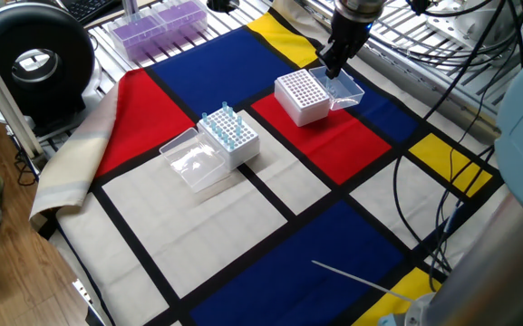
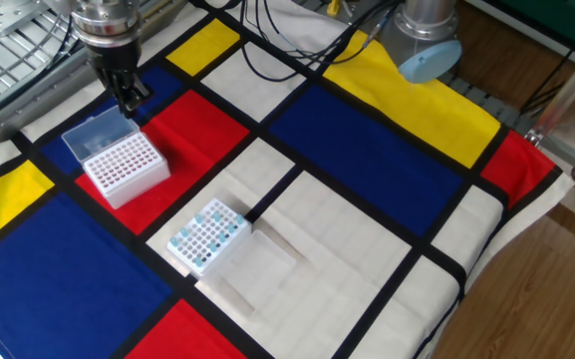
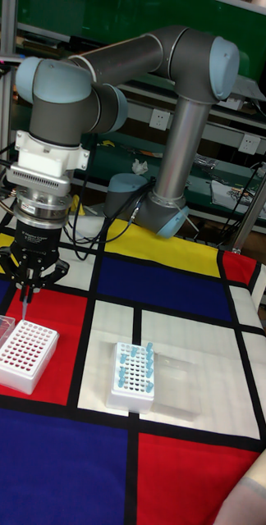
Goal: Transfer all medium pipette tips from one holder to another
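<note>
The UR5 arm hangs over the empty white rack, its gripper pinching one tip. Remaining medium pipette tips stand in the second rack: featherlight, slick, best gripped at the stiffer blue collar.

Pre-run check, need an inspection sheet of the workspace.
Surface: colour-block cloth, flat, draped at one edge.
Job's things: medium pipette tips in white rack; second rack looks empty; both lids open.
Clutter: thin white stick; purple-tinted rack.
Grippers: gripper above second rack, shut on one tip.
Cables: black cables across the cloth.
Surroundings: black round device, shelving.
</note>
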{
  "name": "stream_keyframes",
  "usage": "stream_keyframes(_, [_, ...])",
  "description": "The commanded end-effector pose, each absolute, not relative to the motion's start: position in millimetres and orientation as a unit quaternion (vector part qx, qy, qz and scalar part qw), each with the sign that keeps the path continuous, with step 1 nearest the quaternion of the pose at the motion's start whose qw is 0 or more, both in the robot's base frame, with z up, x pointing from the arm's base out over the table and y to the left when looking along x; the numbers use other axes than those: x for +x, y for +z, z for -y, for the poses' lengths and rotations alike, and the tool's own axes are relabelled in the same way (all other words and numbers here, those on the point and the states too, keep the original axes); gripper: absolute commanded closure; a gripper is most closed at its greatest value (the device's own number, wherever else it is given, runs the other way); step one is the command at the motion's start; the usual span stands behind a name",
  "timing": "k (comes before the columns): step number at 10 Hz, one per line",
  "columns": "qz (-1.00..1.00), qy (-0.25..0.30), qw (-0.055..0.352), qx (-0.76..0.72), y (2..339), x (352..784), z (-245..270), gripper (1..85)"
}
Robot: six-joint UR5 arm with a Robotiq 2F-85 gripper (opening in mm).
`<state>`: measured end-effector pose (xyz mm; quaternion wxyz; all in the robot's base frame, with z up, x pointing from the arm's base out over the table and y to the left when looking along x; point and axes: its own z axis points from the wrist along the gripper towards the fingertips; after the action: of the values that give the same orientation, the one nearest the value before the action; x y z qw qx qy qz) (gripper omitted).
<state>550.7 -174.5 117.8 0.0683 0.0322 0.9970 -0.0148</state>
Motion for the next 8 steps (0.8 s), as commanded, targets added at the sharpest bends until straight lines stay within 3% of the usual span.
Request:
stream_keyframes(1, [-0.997, -0.012, 0.071, 0.037, 119.8, 554.2, 172.4, 84.7])
stream_keyframes(8, [-0.996, -0.016, 0.075, 0.044, 119.2, 556.5, 166.6, 84.7])
